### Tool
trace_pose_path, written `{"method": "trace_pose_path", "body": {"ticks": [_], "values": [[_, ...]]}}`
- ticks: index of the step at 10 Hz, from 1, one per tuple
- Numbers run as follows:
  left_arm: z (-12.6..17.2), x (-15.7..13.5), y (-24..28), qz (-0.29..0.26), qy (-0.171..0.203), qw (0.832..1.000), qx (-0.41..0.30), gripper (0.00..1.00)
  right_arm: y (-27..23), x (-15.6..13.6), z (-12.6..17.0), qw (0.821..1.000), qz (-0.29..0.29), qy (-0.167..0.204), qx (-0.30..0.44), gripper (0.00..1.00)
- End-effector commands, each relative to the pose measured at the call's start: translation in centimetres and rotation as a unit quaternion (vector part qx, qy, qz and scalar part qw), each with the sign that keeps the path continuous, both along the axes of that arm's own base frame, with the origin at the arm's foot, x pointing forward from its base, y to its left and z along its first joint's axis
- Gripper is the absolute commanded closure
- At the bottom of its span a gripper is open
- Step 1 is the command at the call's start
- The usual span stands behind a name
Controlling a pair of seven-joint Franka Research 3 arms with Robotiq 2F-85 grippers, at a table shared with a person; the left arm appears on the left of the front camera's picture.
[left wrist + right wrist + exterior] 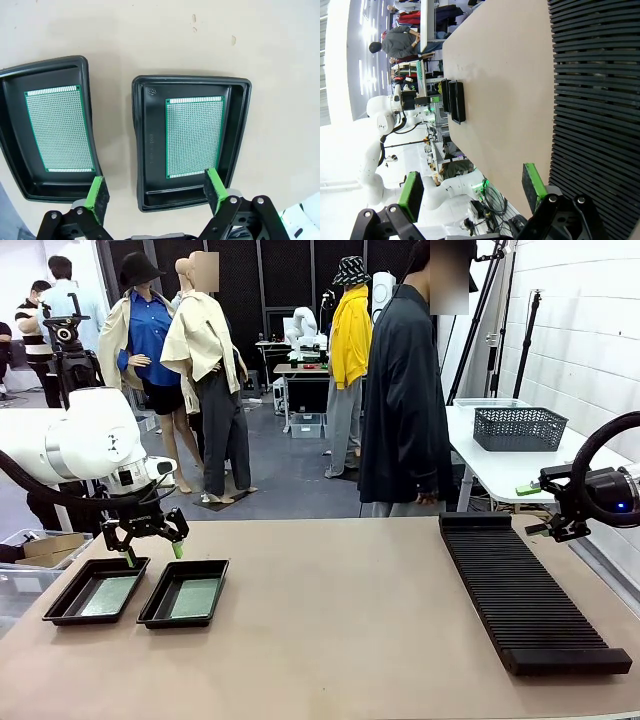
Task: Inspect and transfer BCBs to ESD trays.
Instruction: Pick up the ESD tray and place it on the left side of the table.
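Left gripper (156, 194) spread and empty over the near rims of two trays (142, 150), one board (194, 136) flat in each; right gripper (472, 190) likewise spread beside the rack (525, 590); boards judged light, stiff, thin, best taken by the edges.

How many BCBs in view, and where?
2. One BCB lies flat in the left ESD tray, one BCB in the right ESD tray. Rack slots look empty.
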State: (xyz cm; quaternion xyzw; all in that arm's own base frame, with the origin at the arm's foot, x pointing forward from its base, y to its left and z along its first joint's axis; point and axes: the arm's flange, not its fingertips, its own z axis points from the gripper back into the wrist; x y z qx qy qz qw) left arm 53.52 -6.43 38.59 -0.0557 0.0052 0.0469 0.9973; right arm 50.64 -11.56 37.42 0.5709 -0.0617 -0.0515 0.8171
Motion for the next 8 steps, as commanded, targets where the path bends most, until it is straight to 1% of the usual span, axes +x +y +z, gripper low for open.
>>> {"method": "trace_pose_path", "body": {"ticks": [1,2,3,4,5,6,7,8], "values": [[0.0,0.0,0.0,0.0,0.0,1.0,0.0,0.0,0.2,0.0,0.2,1.0,0.0,0.001,-0.006,0.0],[0.8,-0.9,1.3,0.005,-0.027,0.999,-0.041,0.0,0.2,0.0,0.2,1.0,0.0,0.001,-0.006,0.0],[1.4,-1.5,2.9,0.016,-0.028,0.998,-0.06,0.0,0.2,0.0,0.2,1.0,0.0,0.001,-0.006,0.0],[2.2,-2.2,4.6,0.006,-0.044,0.993,-0.108,0.0,0.2,0.0,0.2,1.0,0.0,0.001,-0.006,0.0],[2.9,-2.9,6.1,-0.006,-0.068,0.985,-0.156,0.0,0.2,0.0,0.2,1.0,0.0,0.001,-0.006,0.0],[3.4,-3.5,7.8,0.003,-0.08,0.978,-0.19,0.0,0.2,0.0,0.2,1.0,0.0,0.001,-0.006,0.0],[3.6,-4.2,9.6,0.009,-0.098,0.974,-0.205,0.0,0.2,0.0,0.2,1.0,0.0,0.001,-0.006,0.0],[3.9,-5.4,11.6,0.0,-0.121,0.958,-0.26,0.0,0.2,0.0,0.2,1.0,0.0,0.001,-0.006,0.0]]}}
